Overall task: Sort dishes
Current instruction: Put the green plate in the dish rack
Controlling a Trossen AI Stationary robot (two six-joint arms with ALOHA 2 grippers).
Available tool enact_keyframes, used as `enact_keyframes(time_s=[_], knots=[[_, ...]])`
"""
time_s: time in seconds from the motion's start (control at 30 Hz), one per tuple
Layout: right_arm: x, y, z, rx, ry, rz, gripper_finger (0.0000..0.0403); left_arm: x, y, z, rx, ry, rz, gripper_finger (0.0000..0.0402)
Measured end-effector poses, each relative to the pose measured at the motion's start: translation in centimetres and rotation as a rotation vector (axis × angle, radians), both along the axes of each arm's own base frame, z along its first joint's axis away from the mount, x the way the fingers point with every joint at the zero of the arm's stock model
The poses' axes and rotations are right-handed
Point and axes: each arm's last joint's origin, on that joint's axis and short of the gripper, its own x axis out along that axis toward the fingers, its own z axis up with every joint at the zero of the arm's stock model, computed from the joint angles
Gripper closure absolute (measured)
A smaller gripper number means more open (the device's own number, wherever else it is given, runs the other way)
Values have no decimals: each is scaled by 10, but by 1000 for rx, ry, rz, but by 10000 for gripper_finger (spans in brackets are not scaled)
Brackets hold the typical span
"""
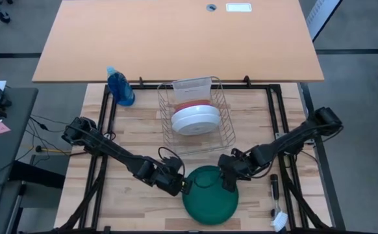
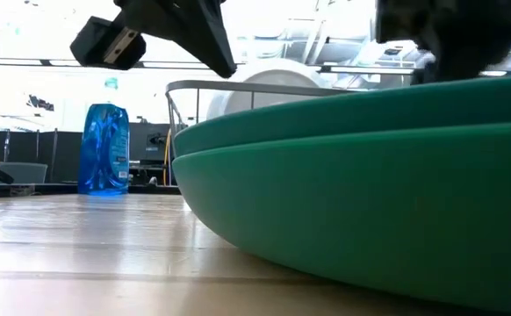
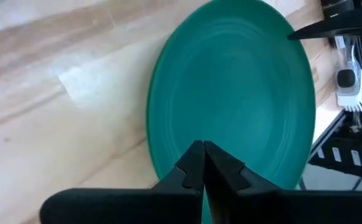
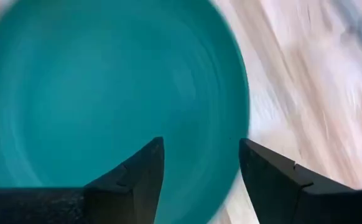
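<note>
A dark green plate (image 1: 210, 198) lies flat on the wooden table near its front edge and fills the low view (image 2: 370, 202). My left gripper (image 1: 184, 187) is shut, with its tips over the plate's left rim (image 3: 204, 149). My right gripper (image 1: 228, 182) is open above the plate's far right part. In the right wrist view (image 4: 199, 162) one finger stands over the plate and the other near its rim. White plates (image 1: 194, 120) and a salmon-orange plate (image 1: 192, 104) stand on edge in the wire rack (image 1: 169, 133). My left gripper's shut fingertips (image 3: 196, 163) lie just over the green plate's left rim (image 3: 165, 146), coming at it low from the table's left. Both fingers show above the plate. I cannot tell whether they touch it.
The wire rack also holds a clear container (image 1: 192, 86) at its far end. A blue dish-soap bottle (image 1: 121, 86) stands at the far left of the table. A dish brush (image 1: 277, 195) lies to the right of the plate. Bare wood lies left of the plate.
</note>
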Motion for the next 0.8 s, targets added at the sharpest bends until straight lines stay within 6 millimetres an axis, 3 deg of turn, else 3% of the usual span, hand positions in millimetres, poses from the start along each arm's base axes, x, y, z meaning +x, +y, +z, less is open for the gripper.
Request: enact_keyframes(time_s=[0.23,0.53,0.8], knots=[[-18,11,5,6,130,-80,231,-5,-6,-3,-37,17,25,401],[-48,42,-20,103,145,-173,387,-7,-6,-5,-14,45,22,401],[-60,45,-41,174,143,-251,396,-7,-6,-5,-21,36,28,401]])
